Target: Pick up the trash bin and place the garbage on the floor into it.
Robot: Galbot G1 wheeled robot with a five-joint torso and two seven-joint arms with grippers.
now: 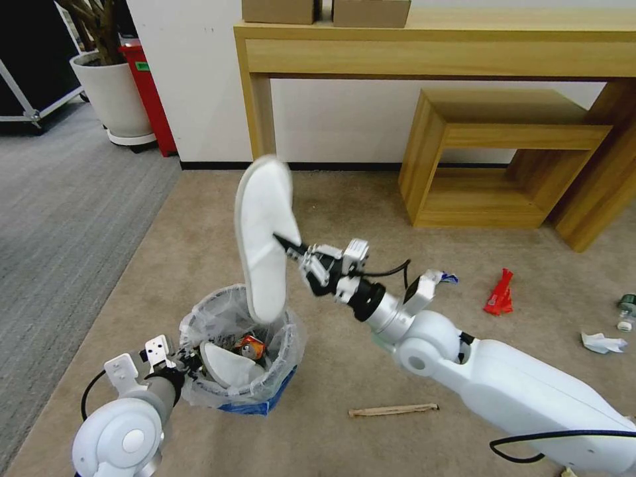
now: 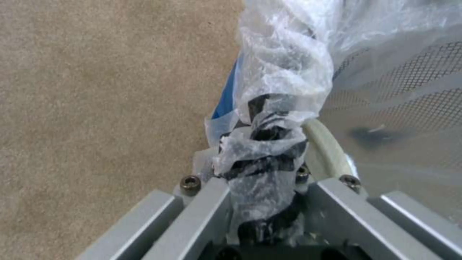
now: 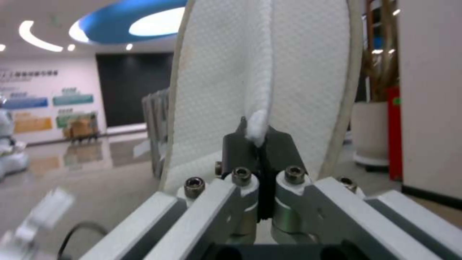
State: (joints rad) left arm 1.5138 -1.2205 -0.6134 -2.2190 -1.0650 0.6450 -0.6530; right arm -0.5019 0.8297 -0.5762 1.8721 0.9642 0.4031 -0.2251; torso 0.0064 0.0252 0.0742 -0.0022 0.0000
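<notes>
We are holding a white slipper (image 1: 264, 232) in our right gripper (image 1: 286, 243), whose fingers are pinched tight on the edge of the slipper's strap; the right wrist view shows the dark fingertips (image 3: 279, 144) closed with only the fabric between them. The slipper is standing nearly on end, its long axis close to vertical and leaning slightly, one end pointing up toward the wooden table (image 1: 424, 53) and the lower end hanging just over the rim of the trash bin (image 1: 265, 391). We cannot tell whether that lower end is touching the plastic liner (image 1: 205, 315).

Our left gripper (image 1: 189, 361) is clamping the near-left rim of the bin, and in the left wrist view its fingers are closed on a bunched twist of the clear liner (image 2: 269, 144) with the blue wall (image 2: 226, 94) beside it. The bin is sitting low at the front left of the tan carpet (image 1: 199, 225). Inside it a second white slipper (image 1: 228, 368) is lying tilted, next to a crushed can (image 1: 252, 346).

On the carpet to our right, a wooden stick (image 1: 393, 411) is lying flat just beside the bin, its length running left to right. Farther right are a red wrapper (image 1: 500, 295), a crumpled white paper (image 1: 601, 342) and a small bottle (image 1: 626, 311), well apart from the bin.
</notes>
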